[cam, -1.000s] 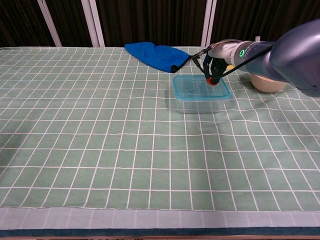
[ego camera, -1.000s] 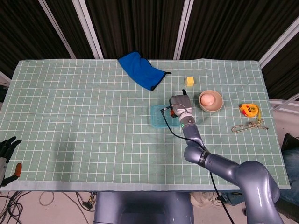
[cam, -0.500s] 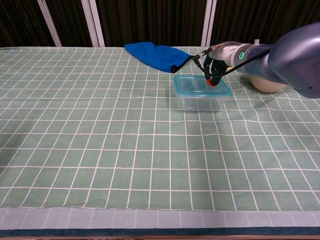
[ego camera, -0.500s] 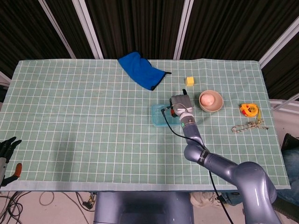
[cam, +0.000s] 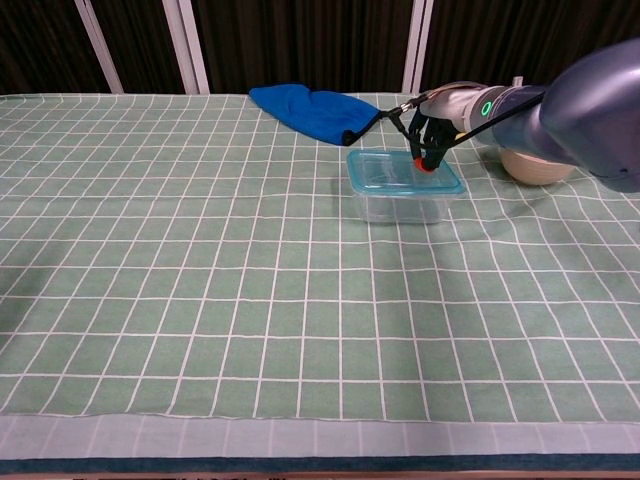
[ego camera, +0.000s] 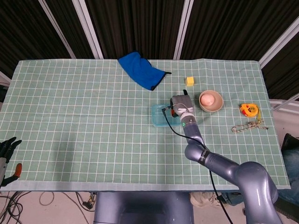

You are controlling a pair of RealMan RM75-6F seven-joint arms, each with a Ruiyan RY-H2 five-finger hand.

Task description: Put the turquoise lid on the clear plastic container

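My right hand, fingers bunched, presses the thin turquoise plastic lid onto the clear plastic container; light, flexible, best pushed at corners.

From my seat the near and left stretch of the table lies open for a hand to sweep through. Around the container it is tighter: the blue cloth lies behind it to the left, the bowl just beside it on the right, and my right hand hangs over its far right edge.
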